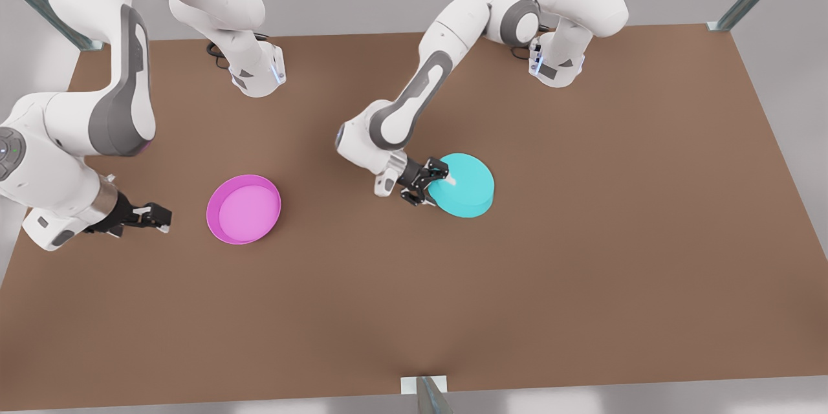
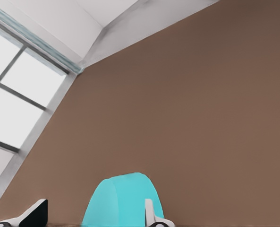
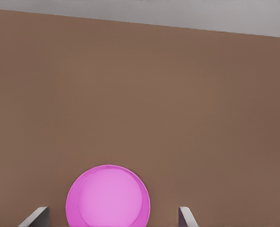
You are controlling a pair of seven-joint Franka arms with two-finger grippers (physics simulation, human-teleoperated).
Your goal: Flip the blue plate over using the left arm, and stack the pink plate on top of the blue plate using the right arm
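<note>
A round turquoise dish, the blue plate (image 1: pixel 463 185), is tilted at the left gripper over the brown tabletop (image 1: pixel 582 239), a little toward the front view's right of centre. Its flat base faces up at a slant and its rim does not rest flat on the surface. The left gripper (image 1: pixel 435 182) reaches in low from the back of the table and meets the plate's near edge. One finger lies across the top of the base and the other sits lower at the rim, so the jaws are spread slightly around the plate's edge. In the left wrist view the plate (image 2: pixel 123 201) rises as a turquoise arch between the two fingertips (image 2: pixel 150 213), with a clear gap to the other fingertip; a firm clamp cannot be confirmed.

The pink plate (image 1: pixel 244 209) sits right side up on the tabletop, well apart from the blue plate, toward the front view's left. Its lighter pink inside faces upward.

The right gripper (image 1: pixel 155 217) hangs low over the tabletop near the pink plate, on its front-view-left side, not touching it. In the right wrist view the pink plate (image 3: pixel 108 198) lies ahead between the widely spread fingertips (image 3: pixel 36 216); the jaws are apart and hold nothing.
</note>
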